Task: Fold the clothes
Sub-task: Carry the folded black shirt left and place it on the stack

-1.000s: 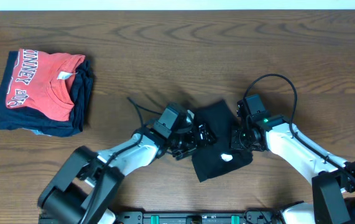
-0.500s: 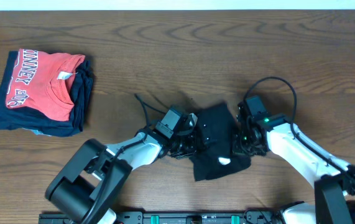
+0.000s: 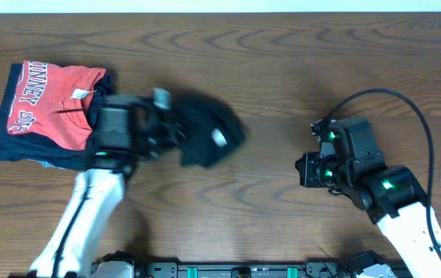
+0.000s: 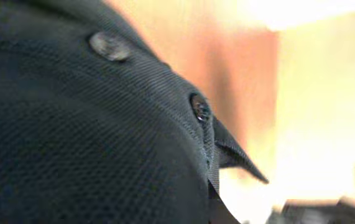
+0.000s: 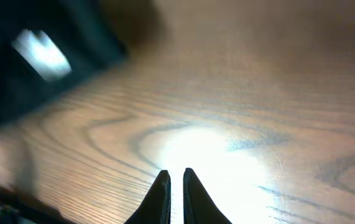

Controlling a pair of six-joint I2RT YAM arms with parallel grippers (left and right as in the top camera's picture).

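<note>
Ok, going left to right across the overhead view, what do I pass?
folded navy garments with the red T-shirt on top → left gripper → black T-shirt held in it → right gripper

Overhead stares straight down at the table [image 3: 282,62]; left wrist's pressed against the black shirt [image 4: 71,137]; right wrist hovers higher up, holding nothing.

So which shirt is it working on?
Start at the clothes stack on the left of the table. Just right of it, the left arm holds a bunched black shirt. Unlike the stack's red top, it is plain black with one small white label.
</note>
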